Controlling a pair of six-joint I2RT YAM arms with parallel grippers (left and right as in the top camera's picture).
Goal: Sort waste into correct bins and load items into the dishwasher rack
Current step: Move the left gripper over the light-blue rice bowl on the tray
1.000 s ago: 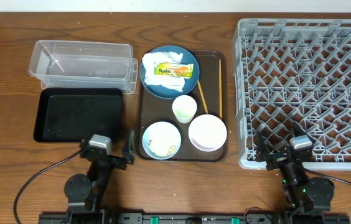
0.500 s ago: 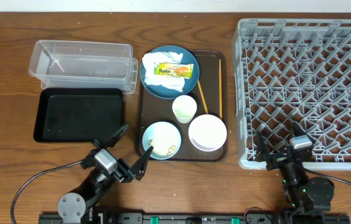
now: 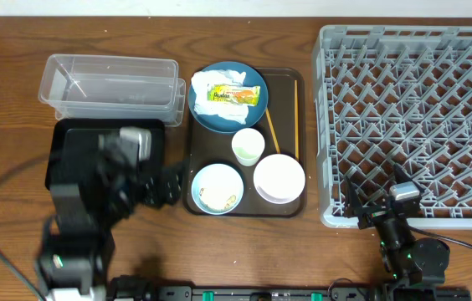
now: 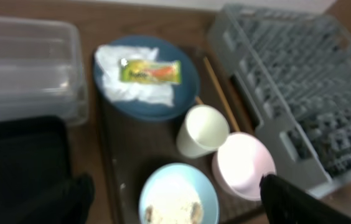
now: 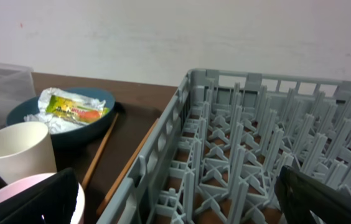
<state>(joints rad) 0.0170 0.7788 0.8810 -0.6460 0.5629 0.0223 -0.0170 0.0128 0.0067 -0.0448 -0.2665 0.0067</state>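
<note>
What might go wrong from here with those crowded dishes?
The light blue bowl of rice scraps, small pale cup and white bowl sit close together; the open left gripper might knock one, spilling scraps. The printed snack wrapper lies on crumpled white tissue; one grab might lift both.

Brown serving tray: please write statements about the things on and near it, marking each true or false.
1. The snack wrapper lies on the dark blue plate. True.
2. The cup stands in the dishwasher rack. False: it stands on the brown tray.
3. The light blue bowl holds food scraps. True.
4. The tissue is in the clear tub. False: it lies on the plate.
</note>
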